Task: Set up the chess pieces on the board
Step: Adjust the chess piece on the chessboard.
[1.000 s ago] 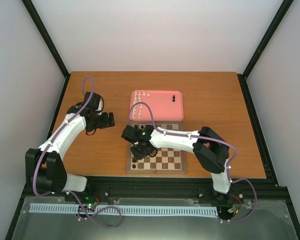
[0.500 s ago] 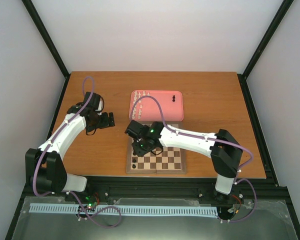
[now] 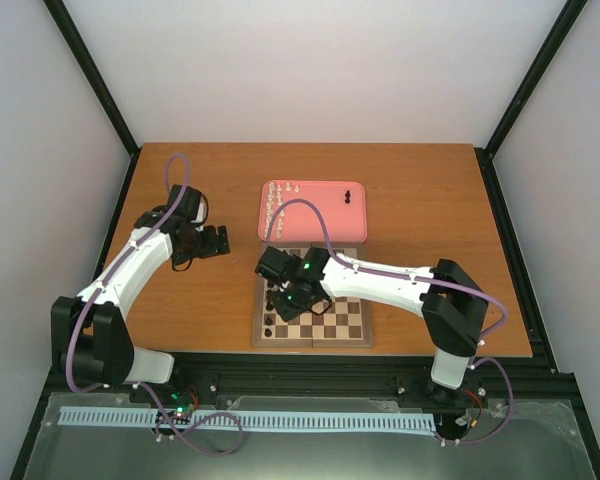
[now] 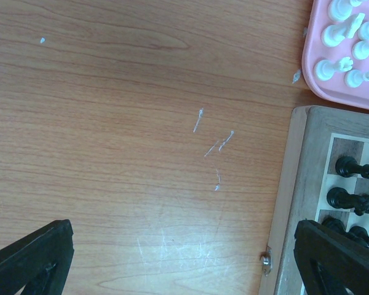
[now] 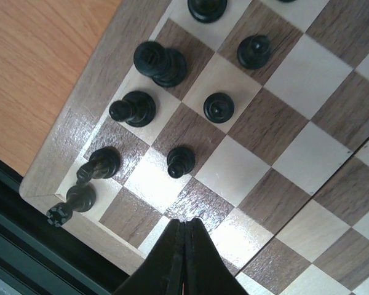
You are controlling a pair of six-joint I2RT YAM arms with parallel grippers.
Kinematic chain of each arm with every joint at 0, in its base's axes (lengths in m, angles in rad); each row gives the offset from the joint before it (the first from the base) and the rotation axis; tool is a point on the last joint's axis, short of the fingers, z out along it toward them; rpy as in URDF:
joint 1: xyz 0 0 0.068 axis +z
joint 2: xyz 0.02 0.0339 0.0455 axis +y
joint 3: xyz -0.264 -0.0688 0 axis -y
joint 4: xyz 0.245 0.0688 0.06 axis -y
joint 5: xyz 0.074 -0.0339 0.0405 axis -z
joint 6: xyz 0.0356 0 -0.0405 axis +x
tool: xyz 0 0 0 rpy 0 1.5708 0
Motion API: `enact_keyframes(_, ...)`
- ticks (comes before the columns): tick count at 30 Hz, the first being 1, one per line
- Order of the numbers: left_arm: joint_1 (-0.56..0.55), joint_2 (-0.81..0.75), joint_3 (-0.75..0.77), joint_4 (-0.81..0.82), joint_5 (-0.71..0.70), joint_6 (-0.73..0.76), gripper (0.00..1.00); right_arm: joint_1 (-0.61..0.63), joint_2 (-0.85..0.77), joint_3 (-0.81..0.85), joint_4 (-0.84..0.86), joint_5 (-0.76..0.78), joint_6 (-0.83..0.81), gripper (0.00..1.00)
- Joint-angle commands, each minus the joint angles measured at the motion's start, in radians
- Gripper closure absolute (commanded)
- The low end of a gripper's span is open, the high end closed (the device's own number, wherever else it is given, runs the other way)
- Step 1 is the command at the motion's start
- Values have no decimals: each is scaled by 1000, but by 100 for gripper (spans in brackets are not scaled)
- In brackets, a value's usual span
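Small black chess pieces (image 5: 218, 107) are placed on the checkered wooden board (image 5: 234, 166); cream-white ones (image 4: 325, 69) are left beyond it; the right gripper (image 5: 184, 224) is closed, empty.

This is a robot lab test cell. Plain white walls (image 3: 310, 60) in a black metal frame (image 3: 90, 75) box in a wooden counter (image 3: 430, 200). Two white-and-black robot arms, left arm (image 3: 140, 255) and right arm (image 3: 380, 280), are bolted to a black rail (image 3: 310, 372) at its near edge, with purple cables (image 3: 175, 175) looped along them. A board (image 3: 335, 318) and a pink tray (image 3: 345, 225) sit staged on the counter.
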Motion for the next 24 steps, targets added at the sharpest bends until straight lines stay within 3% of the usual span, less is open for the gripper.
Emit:
enact_keyframes(1, 3, -14, 0, 17, 0, 17, 0, -1, 18, -29, 30, -59, -19, 97)
enact_keyframes(24, 3, 8, 14, 9, -25, 21, 0, -31, 79, -83, 98, -129, -53, 97)
